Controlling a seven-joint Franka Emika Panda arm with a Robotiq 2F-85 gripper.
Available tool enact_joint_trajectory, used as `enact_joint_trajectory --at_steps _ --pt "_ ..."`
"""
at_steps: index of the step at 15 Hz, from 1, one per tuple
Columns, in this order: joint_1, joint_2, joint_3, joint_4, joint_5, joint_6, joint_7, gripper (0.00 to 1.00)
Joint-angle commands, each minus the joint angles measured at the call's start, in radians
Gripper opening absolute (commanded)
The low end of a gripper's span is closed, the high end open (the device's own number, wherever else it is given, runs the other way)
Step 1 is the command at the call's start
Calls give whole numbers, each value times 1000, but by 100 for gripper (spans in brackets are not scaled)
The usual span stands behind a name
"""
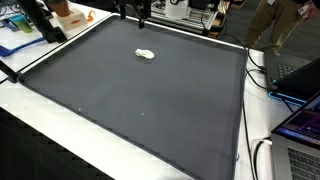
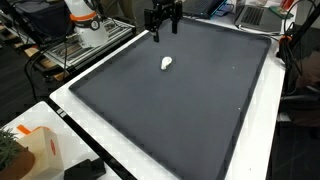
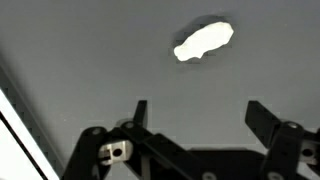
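One small white object lies on the dark mat that covers the bench, toward the mat's far end in both exterior views. The tool hangs above the mat near the object, clear of it, its fingers spread wide and holding nothing.
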Motion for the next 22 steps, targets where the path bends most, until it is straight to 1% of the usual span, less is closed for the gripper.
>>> enact_joint_trajectory --at_steps 1,3,4,6,7,8,10,12,14,15,17,20,22 --pt "36 92 -83 62 50 -95 -179 100" --pt "70 132 -131 99 77 -157 -281 100" --pt "84 41 -159 112 202 -137 -389 100" --pt "159 18 -237 158 318 -193 -478 100" --pt "100 -32 -202 108 339 -99 -485 100" --pt "136 -40 -238 126 380 -121 -525 100" --pt "170 -52 -265 143 407 -136 -543 100" --pt "268 -88 -361 178 468 -193 -537 100" --pt "393 -138 -490 201 522 -215 -523 100" --pt "475 -148 -572 215 532 -235 -514 100" --pt "622 -136 -714 241 519 -275 -486 100" --pt "845 -73 -910 312 463 -390 -418 100" --pt "991 -16 -1045 365 460 -421 -412 100"
